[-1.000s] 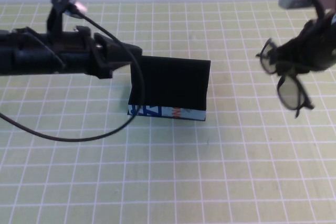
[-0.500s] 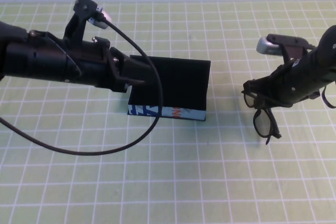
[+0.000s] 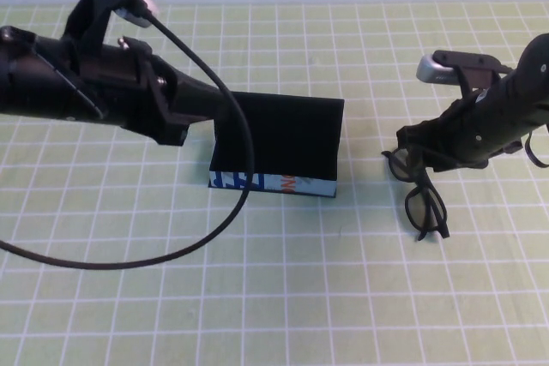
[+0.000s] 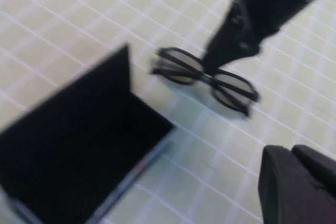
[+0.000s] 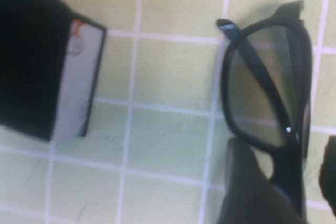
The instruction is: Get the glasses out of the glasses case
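Glasses case [image 3: 279, 147] stands mid-desk [image 3: 283, 297], black flap up, light-blue printed side facing near. My left pincer [image 3: 202, 109] hangs at the case's left end; it is shut. My right pincer [image 3: 420, 147] sits low to the right, fingers [image 5: 247, 187] spread either side of the frame. The glasses [image 3: 420, 195] lie on the desk, right of the case.
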